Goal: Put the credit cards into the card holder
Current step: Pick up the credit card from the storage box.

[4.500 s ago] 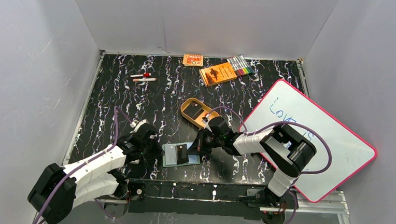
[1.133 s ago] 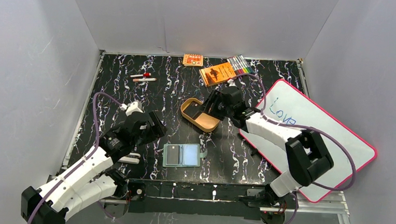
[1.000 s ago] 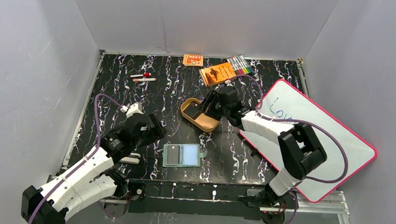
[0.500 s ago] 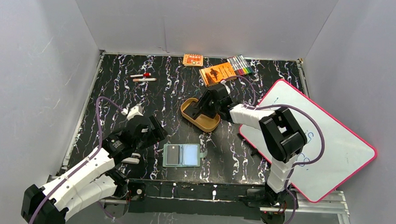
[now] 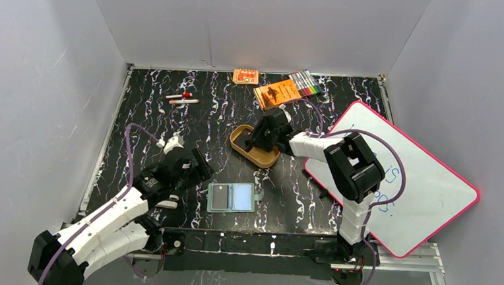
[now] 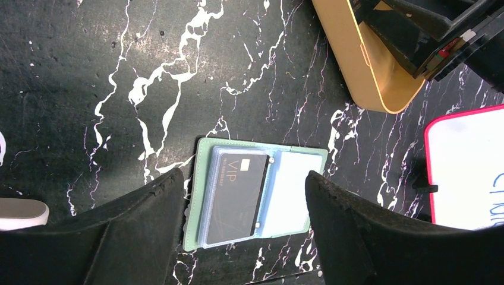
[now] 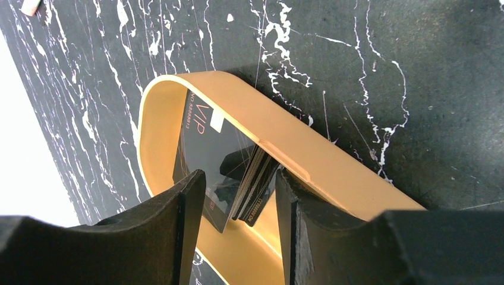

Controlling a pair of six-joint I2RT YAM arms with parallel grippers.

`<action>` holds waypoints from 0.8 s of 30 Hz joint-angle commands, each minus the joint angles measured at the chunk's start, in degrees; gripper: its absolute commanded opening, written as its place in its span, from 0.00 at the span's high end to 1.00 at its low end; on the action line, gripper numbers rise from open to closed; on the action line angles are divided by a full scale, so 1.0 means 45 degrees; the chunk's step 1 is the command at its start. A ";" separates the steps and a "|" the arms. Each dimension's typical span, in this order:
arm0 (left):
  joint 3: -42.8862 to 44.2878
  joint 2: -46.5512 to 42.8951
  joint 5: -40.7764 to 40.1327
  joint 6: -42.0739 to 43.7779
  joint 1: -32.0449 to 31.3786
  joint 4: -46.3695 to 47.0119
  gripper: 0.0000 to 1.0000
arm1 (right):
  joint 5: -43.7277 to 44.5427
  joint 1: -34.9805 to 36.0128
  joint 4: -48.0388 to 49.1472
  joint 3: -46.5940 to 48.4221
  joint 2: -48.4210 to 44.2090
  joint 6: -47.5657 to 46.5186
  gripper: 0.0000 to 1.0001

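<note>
Left pincer (image 6: 243,178) spread wide and hovering, card holder (image 6: 291,190) lying open just to its right, one credit card (image 6: 235,190) tucked inside, right pincer (image 7: 239,178) parted within the tan tray (image 7: 309,157), stacked credit cards (image 7: 252,187) leaning between its fingers

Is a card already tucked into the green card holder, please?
Yes, a black VIP card sits in one pocket of the open card holder.

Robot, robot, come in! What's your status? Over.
Left gripper open just left of card holder, one card in. Right gripper open astride cards leaning in tan tray. Nothing blocking.
</note>
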 commanded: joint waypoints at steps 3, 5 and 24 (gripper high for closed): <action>-0.0208 -0.0078 -0.0054 -0.0060 -0.0020 0.0138 0.29 | 0.0133 0.0061 0.0265 0.0137 -0.0044 0.0021 0.48; -0.0211 -0.0084 -0.0074 -0.0067 -0.0020 0.0125 0.29 | 0.0132 0.0043 0.0302 0.0010 -0.0114 -0.0009 0.51; -0.0211 -0.0065 -0.0055 -0.0074 -0.0020 0.0103 0.30 | -0.0053 0.0045 0.0962 -0.0783 -0.0914 0.0045 0.65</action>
